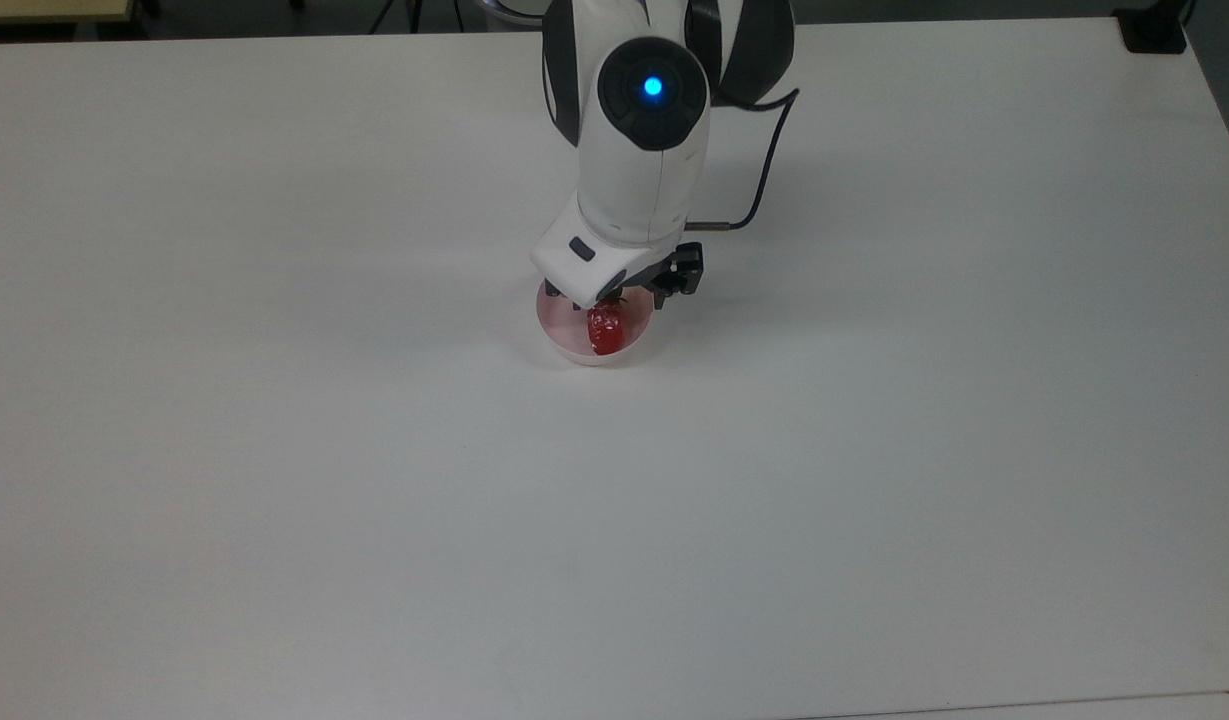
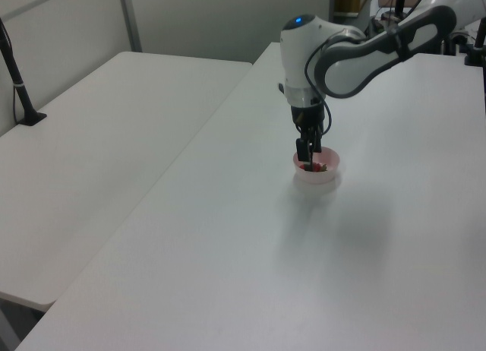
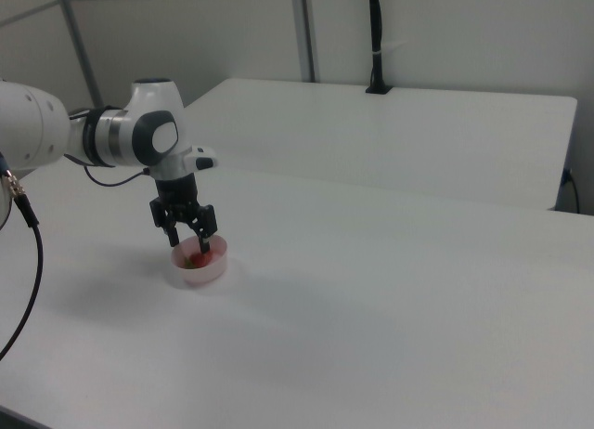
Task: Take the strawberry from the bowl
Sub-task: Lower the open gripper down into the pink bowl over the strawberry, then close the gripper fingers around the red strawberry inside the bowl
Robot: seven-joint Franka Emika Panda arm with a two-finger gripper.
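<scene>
Over bowl (image 3: 198,271): tool (image 3: 188,244) spread wide, straddling strawberry (image 1: 604,329).

Bare table (image 3: 390,299) all round the bowl (image 3: 197,270) — only its rim hems the end effector (image 3: 190,242)

arm hides the strawberry (image 1: 604,331) cap and bowl (image 1: 574,347) rim

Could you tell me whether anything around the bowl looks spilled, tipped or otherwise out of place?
Nothing stands out. The pink bowl sits upright on the white table with the strawberry inside, and the open gripper is at its rim.
</scene>
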